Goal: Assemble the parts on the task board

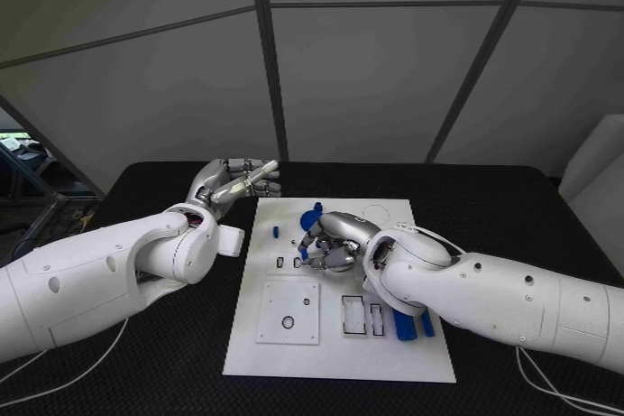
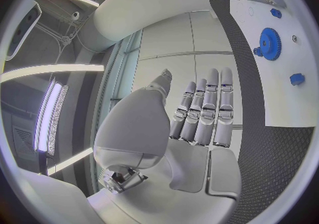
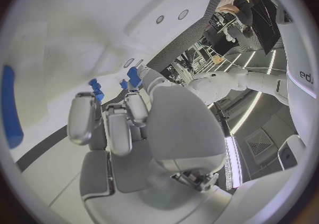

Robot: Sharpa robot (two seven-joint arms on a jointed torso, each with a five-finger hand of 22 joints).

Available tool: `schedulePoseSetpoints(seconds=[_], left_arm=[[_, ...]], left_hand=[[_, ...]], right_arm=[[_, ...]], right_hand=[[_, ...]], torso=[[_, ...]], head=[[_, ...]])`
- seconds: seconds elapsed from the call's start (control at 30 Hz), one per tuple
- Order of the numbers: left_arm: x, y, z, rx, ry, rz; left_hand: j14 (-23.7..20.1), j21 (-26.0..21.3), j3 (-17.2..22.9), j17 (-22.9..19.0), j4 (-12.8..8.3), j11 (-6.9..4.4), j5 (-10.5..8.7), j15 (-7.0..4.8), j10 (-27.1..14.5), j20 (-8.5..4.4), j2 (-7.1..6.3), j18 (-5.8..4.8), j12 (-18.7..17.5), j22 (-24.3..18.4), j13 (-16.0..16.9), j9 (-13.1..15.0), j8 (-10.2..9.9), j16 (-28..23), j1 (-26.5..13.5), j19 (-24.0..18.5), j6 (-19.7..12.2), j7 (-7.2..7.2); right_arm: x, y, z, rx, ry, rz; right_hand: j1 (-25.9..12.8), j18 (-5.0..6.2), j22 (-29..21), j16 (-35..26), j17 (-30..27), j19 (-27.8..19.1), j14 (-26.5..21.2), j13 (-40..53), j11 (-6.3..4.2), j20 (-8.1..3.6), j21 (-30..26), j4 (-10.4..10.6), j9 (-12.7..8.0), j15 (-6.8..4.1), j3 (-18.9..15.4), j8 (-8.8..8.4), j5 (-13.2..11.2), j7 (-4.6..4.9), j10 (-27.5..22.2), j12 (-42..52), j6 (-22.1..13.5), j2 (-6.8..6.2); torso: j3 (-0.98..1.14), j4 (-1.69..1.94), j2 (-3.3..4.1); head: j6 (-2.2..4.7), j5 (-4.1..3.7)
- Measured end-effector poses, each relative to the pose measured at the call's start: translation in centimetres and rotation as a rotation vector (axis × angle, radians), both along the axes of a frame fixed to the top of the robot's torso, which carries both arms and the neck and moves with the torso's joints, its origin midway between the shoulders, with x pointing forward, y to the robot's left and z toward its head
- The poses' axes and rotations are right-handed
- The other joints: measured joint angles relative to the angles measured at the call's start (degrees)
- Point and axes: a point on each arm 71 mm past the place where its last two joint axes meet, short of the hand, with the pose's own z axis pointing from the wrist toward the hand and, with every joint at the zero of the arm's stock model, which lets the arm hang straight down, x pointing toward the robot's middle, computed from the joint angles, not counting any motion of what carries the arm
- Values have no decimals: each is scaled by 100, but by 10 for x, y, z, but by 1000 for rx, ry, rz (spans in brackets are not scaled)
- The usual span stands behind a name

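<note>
The white task board [image 1: 390,366] lies in the middle of the black table. A blue gear [image 1: 312,219] [image 2: 269,43] stands near its far part. My right hand [image 1: 333,242] [image 3: 126,128] is low over the board just in front of the gear, fingers bent down toward small blue parts [image 3: 96,89]; whether it grips one is hidden. My left hand [image 1: 235,180] [image 2: 199,115] hangs in the air beyond the board's far left corner, fingers straight and side by side, holding nothing. A small blue peg [image 1: 276,228] stands at the board's left side.
Two long blue bars [image 1: 414,324] lie on the board's right side, beside narrow rectangular slots [image 1: 353,314]. A square raised plate [image 1: 289,312] with a small black ring sits on the board's near left. Grey wall panels stand behind the table.
</note>
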Motion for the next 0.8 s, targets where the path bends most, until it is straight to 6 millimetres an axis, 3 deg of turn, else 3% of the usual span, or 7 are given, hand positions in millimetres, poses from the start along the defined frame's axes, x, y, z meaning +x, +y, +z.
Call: schedulePoseSetpoints(seconds=[0.8], left_arm=[[0,-1,0,-2,2,-4]], left_hand=[[0,0,0,2,0,0,0,0,0,13,0,0,-18,-1,0,0,0,0,0,-13,0,0]], right_arm=[[4,1,-8,-74,-11,-12]], right_hand=[[-35,0,-17,0,0,0,0,-9,0,0,0,0,7,0,-1,-33,27,-8,0,0,-4,-36]], torso=[[2,-1,3]], head=[[-77,66]])
